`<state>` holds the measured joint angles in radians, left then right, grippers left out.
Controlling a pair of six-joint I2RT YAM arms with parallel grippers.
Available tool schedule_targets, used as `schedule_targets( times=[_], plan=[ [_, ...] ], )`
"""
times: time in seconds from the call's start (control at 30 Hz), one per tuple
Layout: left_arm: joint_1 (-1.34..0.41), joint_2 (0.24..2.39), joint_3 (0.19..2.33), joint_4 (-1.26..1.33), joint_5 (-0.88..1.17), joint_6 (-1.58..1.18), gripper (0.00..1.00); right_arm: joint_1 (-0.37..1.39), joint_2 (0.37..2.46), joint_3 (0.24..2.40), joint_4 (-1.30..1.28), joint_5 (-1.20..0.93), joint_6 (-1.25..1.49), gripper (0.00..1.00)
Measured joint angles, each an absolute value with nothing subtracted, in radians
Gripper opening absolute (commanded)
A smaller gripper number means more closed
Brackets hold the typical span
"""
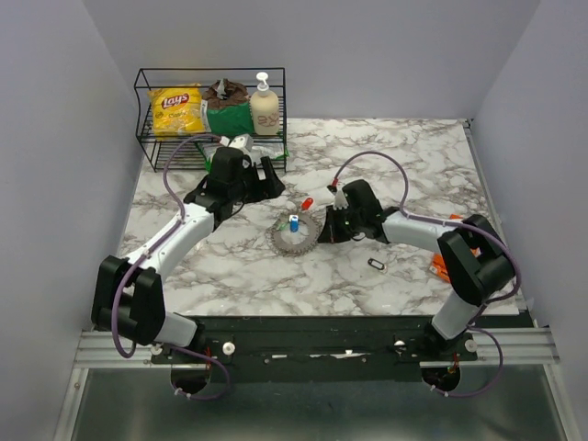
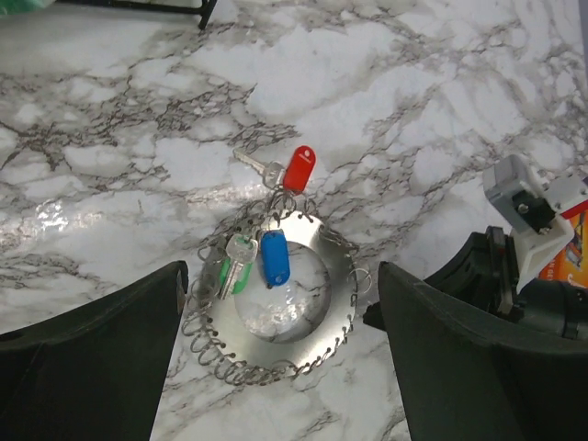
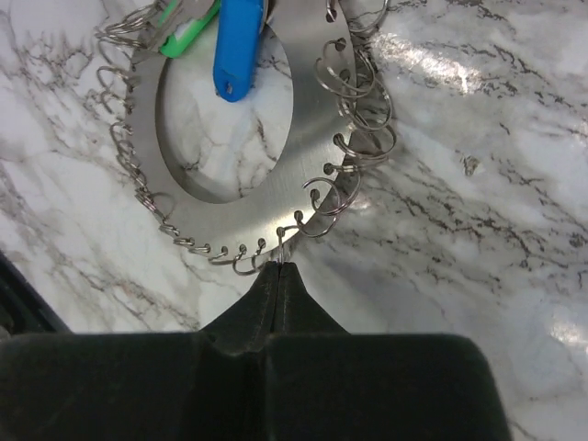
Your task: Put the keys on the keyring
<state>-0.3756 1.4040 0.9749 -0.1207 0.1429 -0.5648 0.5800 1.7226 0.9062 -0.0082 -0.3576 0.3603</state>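
White-veined marble table [image 1: 413,165] carries the keyring [image 2: 312,344], a flat steel disc edged with small wire loops. Seen from the left wrist, the red key [image 2: 298,169] lies just off its 12 o'clock rim. The blue key [image 2: 275,258] and green key [image 2: 237,268] lie across the 11 o'clock rim. The right gripper [image 3: 278,269] is pinched fully closed against the 3 o'clock edge; whether it nips a loop, I cannot tell. The left gripper [image 1: 274,180] hovers spread wide, holding nothing.

Lab cell: bare walls [image 1: 322,46], marble tabletop [image 1: 423,165]
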Motion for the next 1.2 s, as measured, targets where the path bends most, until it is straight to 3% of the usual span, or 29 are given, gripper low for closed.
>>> schedule_targets(
  times=[0.17,0.2,0.23,0.33,0.63,0.73,1.2],
  plan=[
    [-0.376,1.431,1.111,-0.237,0.157,-0.546,0.93,0.584,1.637,0.912,-0.094,-0.36,0.401,0.04],
    [-0.376,1.433,1.117,-0.249,0.159,-0.542,0.93,0.584,1.624,0.912,-0.108,-0.358,0.404,0.1],
    [-0.376,1.435,1.117,-0.26,0.161,-0.537,0.93,0.585,1.613,0.912,-0.121,-0.356,0.408,0.29],
    [-0.376,1.436,1.09,-0.271,0.166,-0.525,0.93,0.588,1.579,0.901,-0.142,-0.342,0.419,0.48],
    [-0.38,1.374,0.944,-0.287,0.176,-0.532,0.94,0.612,1.309,0.737,-0.209,-0.276,0.449,0.88],
    [-0.382,1.331,0.924,-0.287,0.176,-0.536,0.94,0.614,1.269,0.747,-0.236,-0.243,0.445,0.95],
    [-0.406,1.319,0.81,-0.278,0.173,-0.564,0.91,0.614,1.447,1.012,-0.312,-0.224,0.391,0.96]
  ],
)
